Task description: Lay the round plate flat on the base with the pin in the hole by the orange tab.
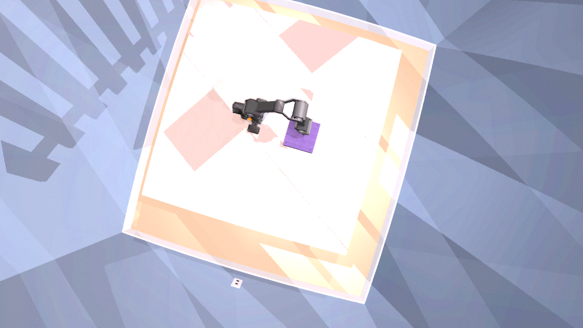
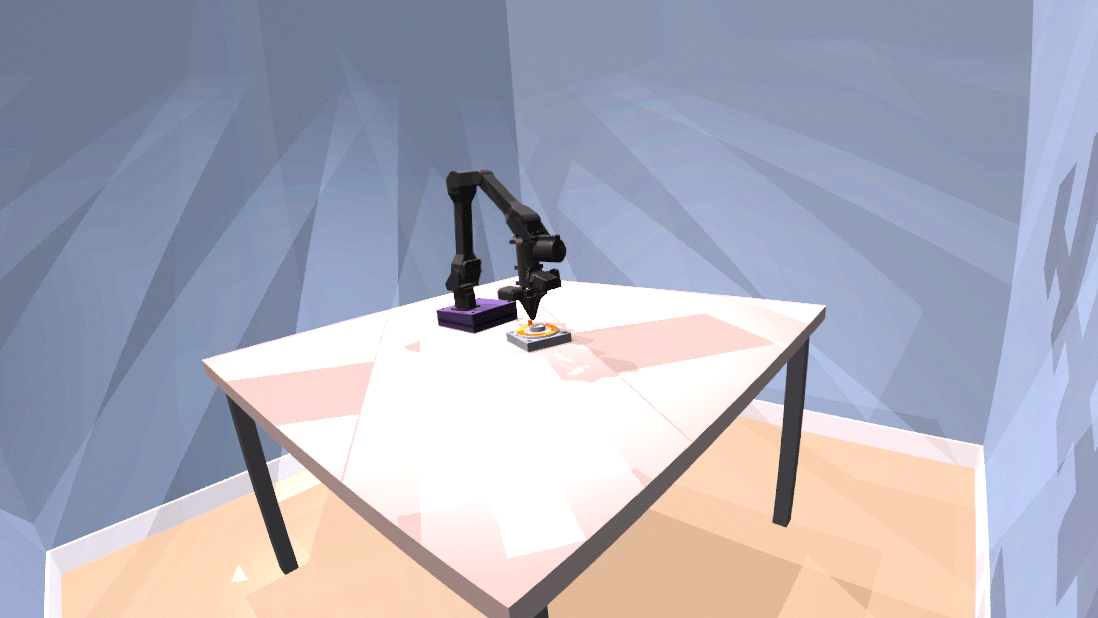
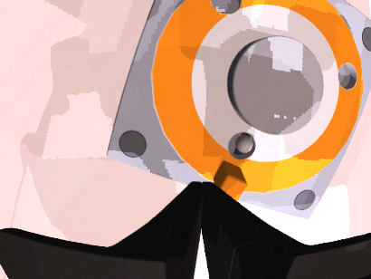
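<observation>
Blue-grey walls crossed by pale angular streaks close us in, and an orange-tan floor (image 2: 845, 522) with a pale skirting runs below. We see a white tabletop (image 2: 476, 429) on dark legs, patched with faint pink squares of light.

Our arm rises from a purple mount (image 2: 474, 314) set behind the pincer (image 2: 531, 313), then bends over and points the pincer straight down. The pincer is clenched with nothing between its tips, which meet in a narrow point.

Directly under and just ahead of the pincer lies the grey square base (image 3: 135, 113), with dark holes at its corners. On it sits the round orange plate (image 3: 175, 92), ringed around the grey domed post (image 3: 273, 83). The plate's orange tab (image 3: 229, 176) juts toward us, right at the pincer's tips in the wrist view; we cannot tell whether they touch. Just beyond the tab, a hole in the plate shows the small rounded pin (image 3: 242, 146) inside it. From the exterior view the plate looks level on the base.
</observation>
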